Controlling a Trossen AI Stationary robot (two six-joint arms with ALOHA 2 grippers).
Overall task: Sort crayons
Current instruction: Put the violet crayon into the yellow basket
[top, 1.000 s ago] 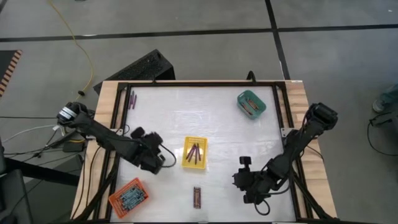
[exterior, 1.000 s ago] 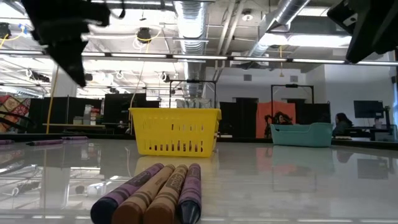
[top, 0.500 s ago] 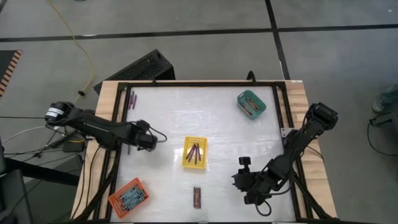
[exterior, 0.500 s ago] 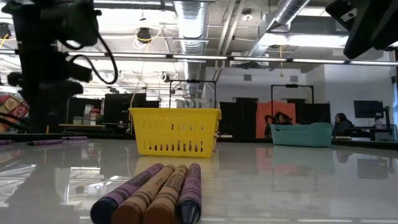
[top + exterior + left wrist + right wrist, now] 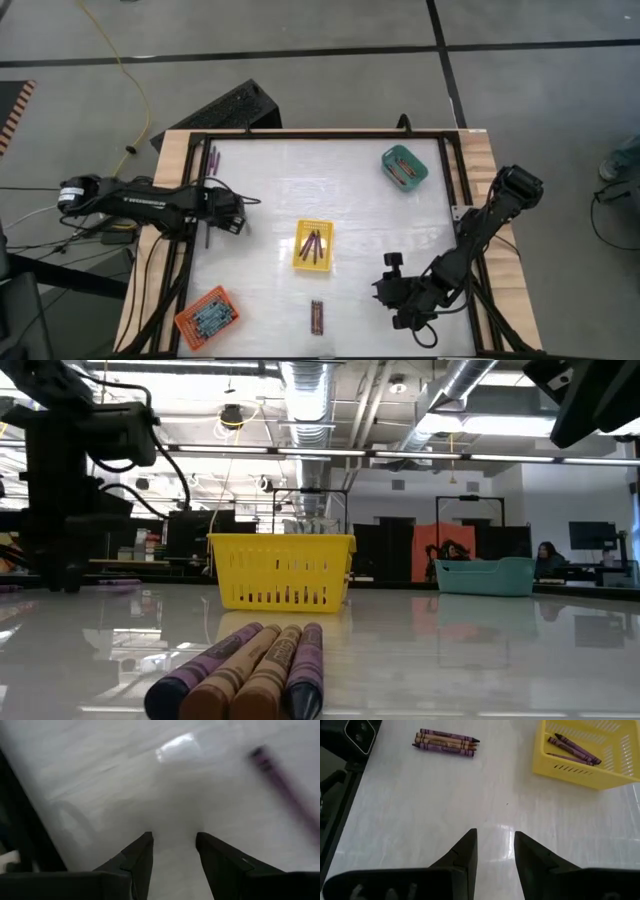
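So the left pincer (image 5: 222, 215) is hanging low over the white counter (image 5: 360, 200) near its left edge, fingers (image 5: 137, 857) spread apart with nothing between them — just bare surface in the gap. A purple crayon (image 5: 280, 782) lies a bit ahead of it and off to one side, not touching it, though it's blurry in the left wrist view. From above, a couple more purple crayons (image 5: 212, 158) sit further out past that pincer, close to the far left corner. The right pincer (image 5: 392, 290) is over on the other side of the counter, near the front, also open and empty. Out ahead of it there's a tight little bundle of crayons (image 5: 445, 742) lying side by side, purple ones with tan ones in the middle, touching each other. The yellow tray (image 5: 555, 762) is also ahead of the right pincer, well apart from the bundle, and has a few dark purple crayons (image 5: 575, 749) lying in it. The teal tray (image 5: 404, 167) with some reddish sticks in it sits way behind the right pincer at the far edge, and the orange tray (image 5: 206, 316) is at the front left corner — closer to the left pincer, but still well apart from it.
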